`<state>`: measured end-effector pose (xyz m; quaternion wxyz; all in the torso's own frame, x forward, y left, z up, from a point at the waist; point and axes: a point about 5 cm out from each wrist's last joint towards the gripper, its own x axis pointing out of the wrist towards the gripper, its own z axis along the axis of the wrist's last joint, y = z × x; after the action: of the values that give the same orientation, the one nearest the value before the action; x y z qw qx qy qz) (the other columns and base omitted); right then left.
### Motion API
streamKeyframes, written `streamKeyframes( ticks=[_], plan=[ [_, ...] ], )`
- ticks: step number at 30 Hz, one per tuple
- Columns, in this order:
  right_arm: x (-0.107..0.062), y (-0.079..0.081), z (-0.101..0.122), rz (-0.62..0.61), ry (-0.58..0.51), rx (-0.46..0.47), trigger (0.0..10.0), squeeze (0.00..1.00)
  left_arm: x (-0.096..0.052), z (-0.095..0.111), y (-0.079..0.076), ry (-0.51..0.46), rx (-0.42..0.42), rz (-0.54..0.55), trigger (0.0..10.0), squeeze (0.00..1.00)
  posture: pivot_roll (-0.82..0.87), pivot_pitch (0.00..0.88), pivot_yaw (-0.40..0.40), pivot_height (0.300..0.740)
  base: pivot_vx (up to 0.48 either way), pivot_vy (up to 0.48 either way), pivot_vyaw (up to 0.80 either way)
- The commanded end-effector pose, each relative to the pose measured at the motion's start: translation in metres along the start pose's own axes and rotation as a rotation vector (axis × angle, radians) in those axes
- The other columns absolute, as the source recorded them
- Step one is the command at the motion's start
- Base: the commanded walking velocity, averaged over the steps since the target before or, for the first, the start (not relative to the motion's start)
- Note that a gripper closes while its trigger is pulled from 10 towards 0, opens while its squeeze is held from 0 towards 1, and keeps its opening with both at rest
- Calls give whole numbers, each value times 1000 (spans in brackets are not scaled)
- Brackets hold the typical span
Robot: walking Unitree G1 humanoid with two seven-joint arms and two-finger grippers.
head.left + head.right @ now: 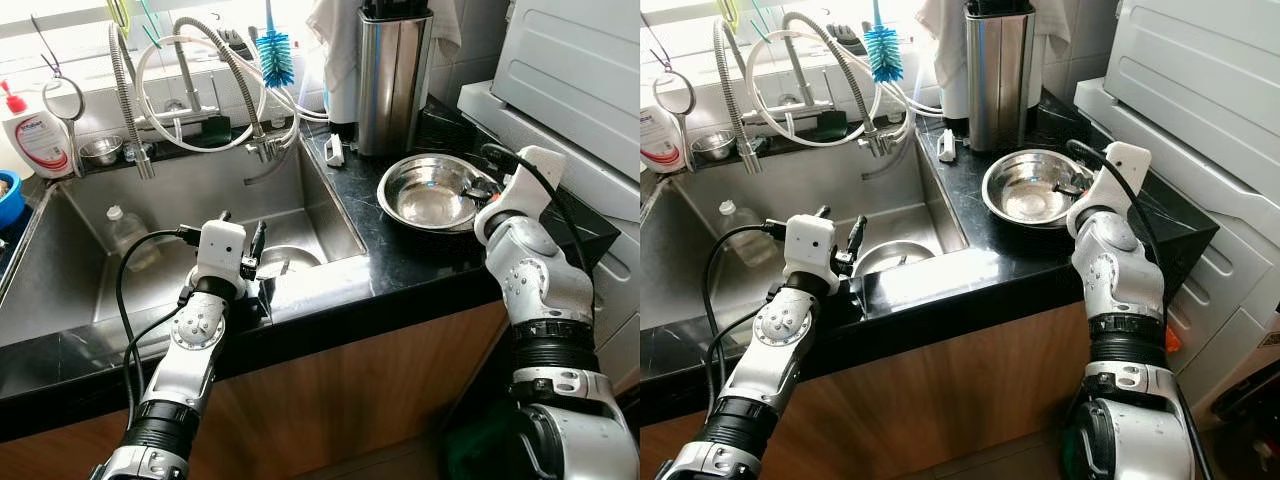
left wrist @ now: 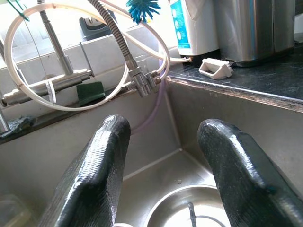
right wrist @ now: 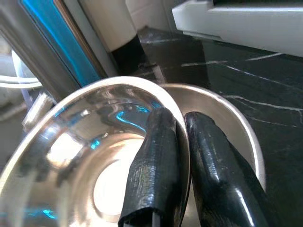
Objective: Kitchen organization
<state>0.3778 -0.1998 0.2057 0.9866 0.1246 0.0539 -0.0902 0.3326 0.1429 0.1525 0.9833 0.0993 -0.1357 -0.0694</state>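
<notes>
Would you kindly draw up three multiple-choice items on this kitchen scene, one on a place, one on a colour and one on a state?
1. Where does the bowl held by the right end effector sit?
A. in the sink
B. on the black counter beside the sink
C. on the floor

2. What colour are the bristles of the brush hanging over the sink?
A. blue
B. red
C. yellow

3. How do the fingers of the left end effector stand?
A. shut on a sponge
B. shut on a bottle
C. open, holding nothing

Answers:
1 B: the bowl rests on the counter, right of the sink.
2 A: the bristles are bright blue.
3 C: the left wrist view shows both fingers apart with only a gap between them, above another bowl in the sink.
</notes>
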Motion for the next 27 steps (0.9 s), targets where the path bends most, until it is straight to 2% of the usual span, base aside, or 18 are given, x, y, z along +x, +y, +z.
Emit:
streamKeyframes(
  ticks=[1,5,6,7,8,10,19,20,21,23,27],
  plan=[
    [0,3,5,-4,-35,35,0,0,3,2,3,-2,17,-8,10000,0,-146,0,85,740,0,0,0],
    [-3,6,21,13,-155,111,0,0,4,4,3,-12,18,-7,10000,0,-144,0,85,740,0,0,0],
    [-4,8,25,17,-179,113,2745,0,5,5,3,-14,18,-6,10000,0,-141,0,87,740,0,0,0],
    [-6,9,29,24,-207,100,8196,0,5,5,4,-16,19,-4,10000,0,-141,0,87,740,0,0,0],
    [-8,13,37,41,-268,67,10000,0,5,6,4,-18,19,1,10000,0,-141,0,87,740,0,0,0],
    [-14,25,53,102,-381,38,10000,0,5,6,5,-21,20,7,10000,0,-144,0,89,740,0,0,0],
    [-14,27,54,121,-403,53,10000,0,6,7,5,-22,20,8,10000,0,-144,0,89,740,0,0,0],
    [-11,46,47,222,-386,22,10000,0,5,7,6,-22,19,26,10000,0,-125,0,70,740,0,0,0],
    [-11,51,44,251,-382,13,10000,0,4,6,6,-22,18,31,10000,0,-125,0,70,740,0,0,0],
    [-12,69,41,394,-377,-51,10000,0,4,6,7,-21,19,42,10000,0,-127,0,67,740,0,0,0],
    [-18,90,39,561,-393,-135,10000,0,4,6,7,-23,17,48,10000,0,-124,0,61,740,0,0,0]
  ],
)
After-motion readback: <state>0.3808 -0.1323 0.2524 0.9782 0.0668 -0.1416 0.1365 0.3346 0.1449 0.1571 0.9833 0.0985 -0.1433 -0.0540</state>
